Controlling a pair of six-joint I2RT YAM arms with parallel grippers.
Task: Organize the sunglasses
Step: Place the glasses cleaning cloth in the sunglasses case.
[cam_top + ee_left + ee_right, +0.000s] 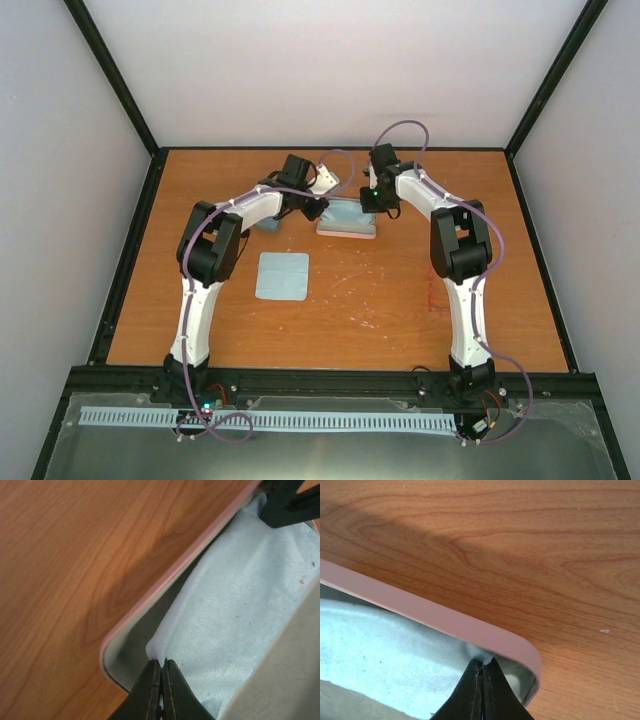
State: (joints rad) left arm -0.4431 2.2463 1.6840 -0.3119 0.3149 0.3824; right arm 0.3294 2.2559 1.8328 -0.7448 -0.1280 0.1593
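Neither pair of sunglasses shows in any view. An open pink case (348, 231) lies at the back middle of the table with a light-blue cloth (347, 213) spread inside it. My left gripper (318, 208) is shut on the cloth's left corner; in the left wrist view its tips (162, 662) pinch the cloth (240, 605) just inside the pink rim (150, 597). My right gripper (371, 205) is shut on the cloth's right corner; in the right wrist view its tips (484, 661) pinch the cloth (380, 645) under the rim (445, 617).
A second light-blue cloth (282, 275) lies flat on the table in front of the left arm. A blue-grey object (268, 226) shows partly under the left arm. A pale flat surface (295, 665) borders the cloth in the left wrist view.
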